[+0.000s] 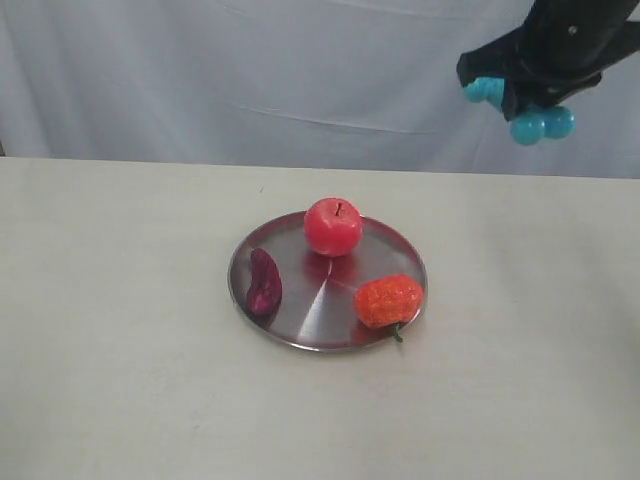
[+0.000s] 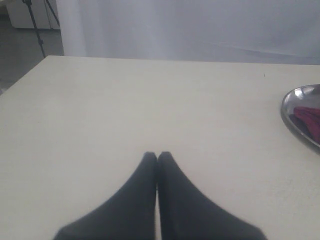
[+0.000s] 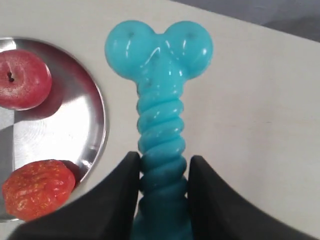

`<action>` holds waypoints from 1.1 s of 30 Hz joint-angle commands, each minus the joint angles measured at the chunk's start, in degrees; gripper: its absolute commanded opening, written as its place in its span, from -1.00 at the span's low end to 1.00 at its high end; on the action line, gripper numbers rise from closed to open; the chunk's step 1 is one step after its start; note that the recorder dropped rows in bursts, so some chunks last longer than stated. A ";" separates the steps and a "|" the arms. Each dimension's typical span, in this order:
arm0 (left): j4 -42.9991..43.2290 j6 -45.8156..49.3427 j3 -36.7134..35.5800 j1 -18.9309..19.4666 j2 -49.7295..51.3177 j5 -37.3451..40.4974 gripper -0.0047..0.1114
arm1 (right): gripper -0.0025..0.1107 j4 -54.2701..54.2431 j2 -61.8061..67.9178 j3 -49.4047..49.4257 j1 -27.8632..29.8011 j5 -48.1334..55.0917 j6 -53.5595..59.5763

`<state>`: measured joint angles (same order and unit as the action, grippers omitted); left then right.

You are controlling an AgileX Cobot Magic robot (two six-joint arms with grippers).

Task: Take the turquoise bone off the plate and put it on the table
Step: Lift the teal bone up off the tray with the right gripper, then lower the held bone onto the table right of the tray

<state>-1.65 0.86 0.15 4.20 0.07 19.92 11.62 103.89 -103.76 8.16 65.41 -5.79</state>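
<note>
My right gripper hangs high at the upper right of the exterior view, well above the table, shut on the turquoise bone. In the right wrist view its black fingers clamp the ribbed shaft, and the bone points its knobbed end out over bare tabletop beside the plate. The silver plate lies mid-table. My left gripper is shut and holds nothing, low over the table, left of the plate's rim.
On the plate sit a red apple, a purple piece and an orange-red strawberry-like fruit. A white curtain hangs behind the table. Bare tabletop lies right of the plate.
</note>
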 commanded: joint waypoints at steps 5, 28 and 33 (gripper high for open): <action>-0.27 -0.24 -0.15 0.26 -0.07 -0.31 -0.92 | -0.96 -2.50 8.44 12.51 0.32 -16.75 -1.87; -0.01 -0.24 -0.15 0.26 -0.07 -0.31 -0.92 | -0.96 3.82 20.80 16.88 0.32 -21.48 -10.49; -0.01 -0.24 -0.15 0.26 -0.07 -0.31 -0.92 | -0.93 3.71 20.89 16.88 0.32 -21.48 -9.81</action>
<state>-1.65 0.86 0.15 4.20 0.07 19.92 14.93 124.68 -86.82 8.16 44.82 -16.32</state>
